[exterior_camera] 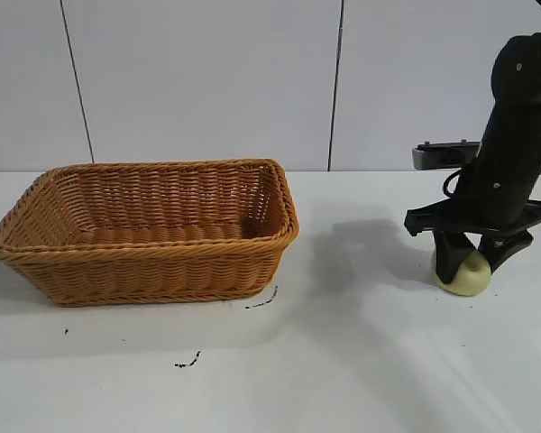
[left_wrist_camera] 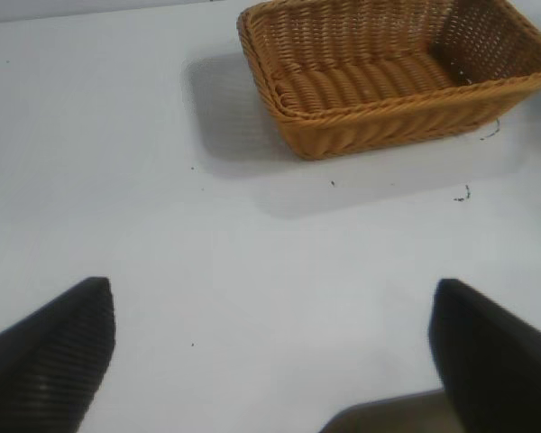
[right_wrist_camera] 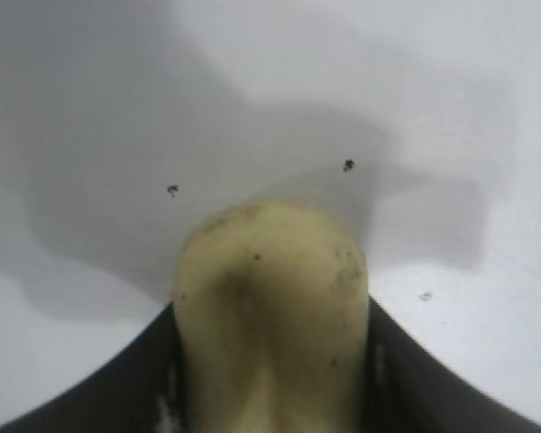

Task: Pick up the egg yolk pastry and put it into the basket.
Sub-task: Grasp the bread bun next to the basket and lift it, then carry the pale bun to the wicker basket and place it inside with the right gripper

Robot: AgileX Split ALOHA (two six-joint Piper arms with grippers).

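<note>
1. The table (exterior_camera: 361,361) is white and carries the basket (exterior_camera: 144,230) on its left half; the basket looks empty inside, with a wide mouth that gives much room for a drop.
2. The right gripper (exterior_camera: 473,262) stands low at the right side of the table, well apart from the basket. Its jaws are closed on the egg yolk pastry (exterior_camera: 467,275), one finger on each side. In the right wrist view the pastry (right_wrist_camera: 270,316) sits pressed between the two dark fingers.
3. The pastry seems to touch the table or to be just above it; I cannot tell which.
4. The left gripper (left_wrist_camera: 270,361) hovers with jaws wide apart, holding nothing.
5. My advice for the step: lift straight up first, keep the squeeze gentle because the pastry looks soft, and rise above the braided rim before going sideways.
</note>
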